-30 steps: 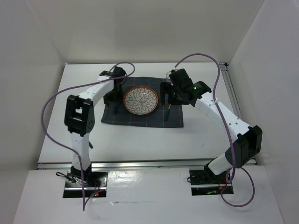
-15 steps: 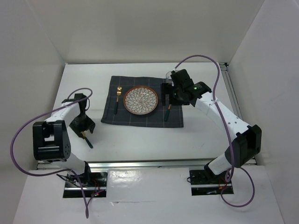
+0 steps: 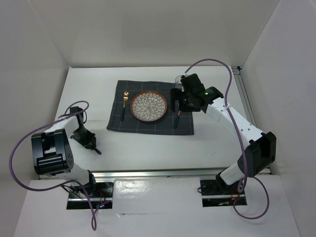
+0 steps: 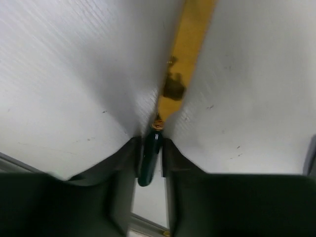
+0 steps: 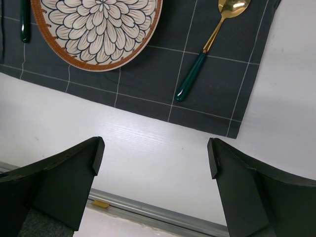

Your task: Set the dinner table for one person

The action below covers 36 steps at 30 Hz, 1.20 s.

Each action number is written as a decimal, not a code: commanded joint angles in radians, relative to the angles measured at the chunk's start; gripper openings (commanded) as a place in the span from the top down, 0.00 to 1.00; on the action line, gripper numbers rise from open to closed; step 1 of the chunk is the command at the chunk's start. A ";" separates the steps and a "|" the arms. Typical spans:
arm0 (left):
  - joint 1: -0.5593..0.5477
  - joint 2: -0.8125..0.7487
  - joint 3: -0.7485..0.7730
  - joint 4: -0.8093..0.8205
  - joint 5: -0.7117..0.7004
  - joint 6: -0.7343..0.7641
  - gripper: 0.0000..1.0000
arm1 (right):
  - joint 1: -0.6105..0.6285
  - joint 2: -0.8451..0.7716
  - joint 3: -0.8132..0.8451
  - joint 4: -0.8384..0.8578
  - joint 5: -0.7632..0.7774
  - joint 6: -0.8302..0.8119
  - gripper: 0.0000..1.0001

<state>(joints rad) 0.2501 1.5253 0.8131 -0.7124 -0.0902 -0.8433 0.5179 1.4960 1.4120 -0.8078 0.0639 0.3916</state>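
- Top external: left gripper (image 3: 89, 142) now sits low at the near-left of the dinner table (image 3: 148, 148). A second ago it was up at the left edge of the dark checked cloth (image 3: 148, 126). Half a second ago it had already swung out to this corner.
- That visit left the fork (image 3: 124, 104) lying on the cloth, just left of the plate (image 3: 148, 105). It has not moved since.
- Left wrist: a gold-bladed utensil with a dark green handle, probably the knife (image 4: 185, 44), lies flat on the bare white tabletop. Its handle runs back between the two fingers.
- Left jaws are drawn in narrow on either side of that handle, tighter than a moment ago. Cannot tell whether the pads are actually pressing it yet; no lift visible.
- Right gripper (image 5: 154, 150) hangs with its jaws spread wide and nothing between them. It is over the right part of the cloth, same pose in all three overhead shots.
- Right wrist: the spoon (image 5: 207, 47) lies on the cloth to the right of the plate, handle toward the near edge.
- Reading: plate, fork and spoon are placed, and the knife looks like the one remaining piece. The left arm has switched from placing to fetching, so this is the grasp stage of the last item.
- Judgement: the knife lies well apart from the setting, so a carry across the table follows. A flat thin blade may slip if the grip is shallow.
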 commanded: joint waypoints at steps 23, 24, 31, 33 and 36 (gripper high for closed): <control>-0.840 0.369 0.961 -0.139 0.122 0.220 1.00 | -0.450 -0.147 -0.089 0.006 -0.127 -0.005 0.01; -0.883 0.412 1.042 -0.128 0.136 0.220 1.00 | -0.507 -0.167 -0.105 0.015 -0.142 -0.014 0.01; -0.965 0.766 1.389 -0.176 0.176 0.201 1.00 | -0.637 -0.308 -0.174 -0.007 -0.176 -0.025 0.01; -0.965 0.844 1.434 -0.176 0.176 0.187 1.00 | -0.638 -0.319 -0.174 -0.030 -0.165 -0.025 0.01; -0.965 0.915 1.498 -0.185 0.167 0.187 1.00 | -0.638 -0.319 -0.174 -0.039 -0.165 -0.025 0.01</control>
<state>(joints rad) -0.7284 2.4096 2.2395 -0.8684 0.0734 -0.6380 -0.1162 1.1839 1.2438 -0.8215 -0.0872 0.3832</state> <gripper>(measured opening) 0.300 0.991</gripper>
